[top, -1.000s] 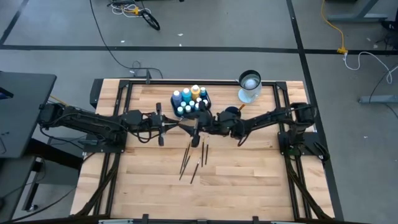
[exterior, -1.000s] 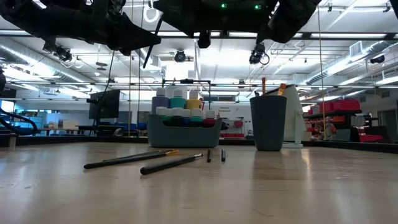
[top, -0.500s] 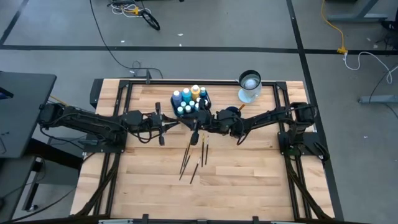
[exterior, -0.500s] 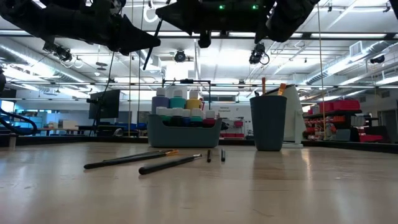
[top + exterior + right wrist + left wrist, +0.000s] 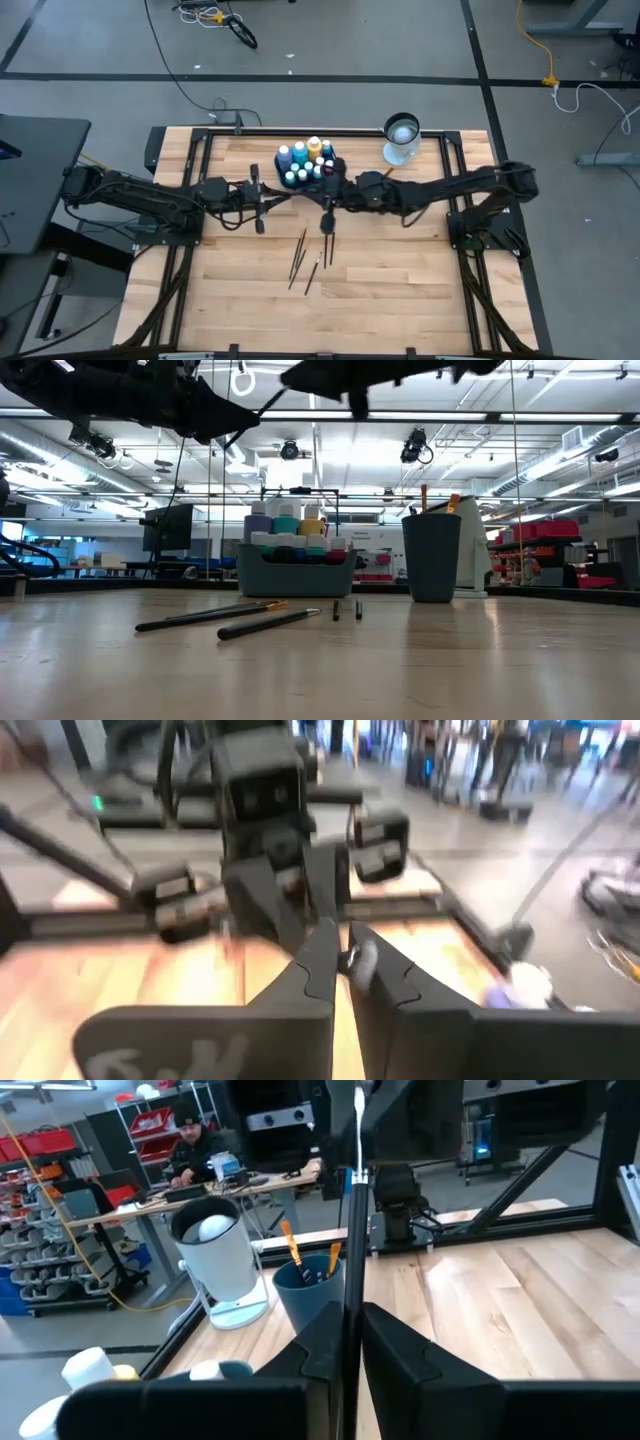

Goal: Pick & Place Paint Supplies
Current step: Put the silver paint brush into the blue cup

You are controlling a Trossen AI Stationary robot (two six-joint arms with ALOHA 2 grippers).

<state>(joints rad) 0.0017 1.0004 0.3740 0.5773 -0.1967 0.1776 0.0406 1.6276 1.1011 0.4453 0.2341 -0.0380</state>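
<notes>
1. No text, label, brand, number or sign can be read in any view.
2. The paint bottles in the low view show only plain coloured tops — any labels are too small to make out.
3. Shelves and boxes in the room behind the table carry marks too blurred to read.

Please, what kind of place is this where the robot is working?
Probably a robotics lab or workshop in a large industrial hall. The low view shows a high ceiling with strip lights and shelving with red bins. Cables lie on the grey floor around the wooden table, and a person sits at a workbench.
</notes>
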